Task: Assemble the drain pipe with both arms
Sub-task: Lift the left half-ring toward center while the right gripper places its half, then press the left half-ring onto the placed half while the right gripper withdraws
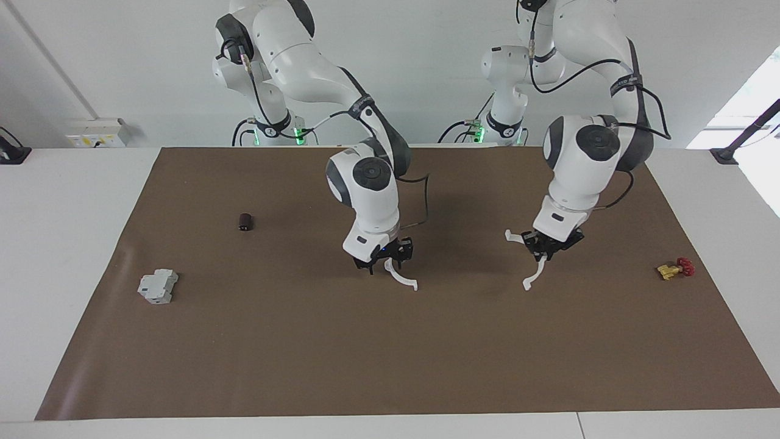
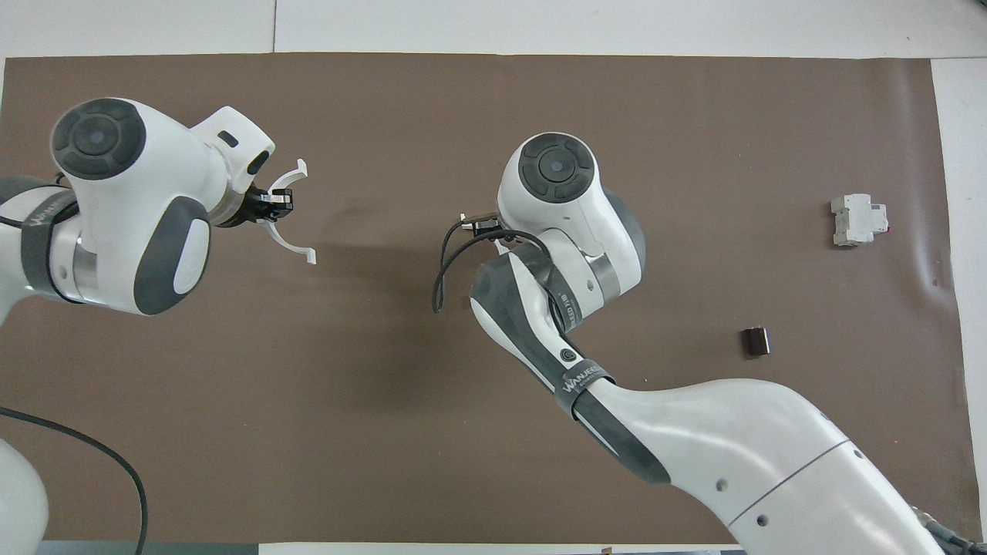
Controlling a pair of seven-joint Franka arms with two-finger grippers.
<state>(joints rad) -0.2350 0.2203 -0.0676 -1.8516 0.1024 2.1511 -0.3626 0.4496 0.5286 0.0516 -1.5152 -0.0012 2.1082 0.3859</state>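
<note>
Holding: I've got one half-ring in my left gripper, and my right gripper is opening, both lifted over the brown mat.
Facing view, right gripper (image 1: 384, 263): opening beside one end of its arc (image 1: 399, 277); the rest curves down and away, free tab lowest.
Facing view, left gripper (image 1: 548, 245): clamped mid-arc (image 1: 531, 259), one tab up beside the jaws, the other hanging low.
Facing view, gap: the halves are well apart, so joining is not yet begun, I judge.
Doing it well: I'd level both arcs, turn the open sides toward each other, match tabs, then close slowly.
Overhead view, left arm: wrist bent over the mat at its own end, arc (image 2: 287, 216) clear in the fingers.
Overhead view, right arm: elbow folded mid-mat, wrist hiding its gripper.
</note>
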